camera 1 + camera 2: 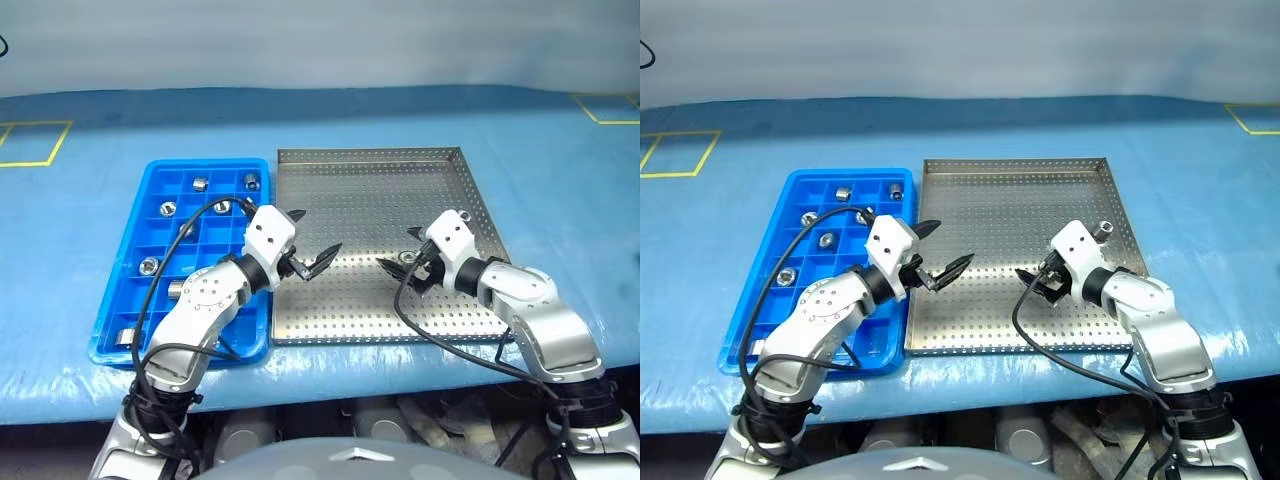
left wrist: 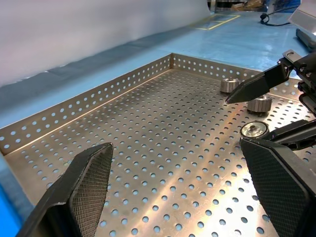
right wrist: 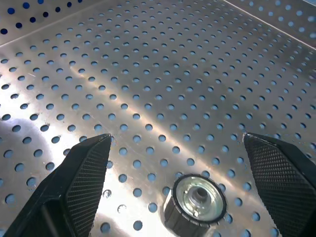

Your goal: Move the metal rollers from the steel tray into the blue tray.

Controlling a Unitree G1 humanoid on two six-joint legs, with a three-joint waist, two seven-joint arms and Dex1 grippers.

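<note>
The steel tray [image 1: 370, 190] lies in the middle of the blue-covered table, with the blue tray [image 1: 150, 240] against its left side. Several metal rollers [image 1: 200, 183] sit in the blue tray's compartments. My left gripper [image 1: 315, 238] hangs open and empty over the steel tray's left edge. My right gripper [image 1: 400, 250] is open low over the tray's right half. One roller [image 3: 195, 203] lies flat on the holed floor between its fingers [image 3: 86, 168], apart from both. Two more rollers [image 2: 229, 85] stand near the tray's far right rim.
Yellow tape squares [image 1: 30, 143] mark the blue table cover at the far left and far right. A black cable [image 1: 440, 340] loops from my right wrist across the steel tray's near edge. The tray's low rim [image 2: 98, 94] is holed too.
</note>
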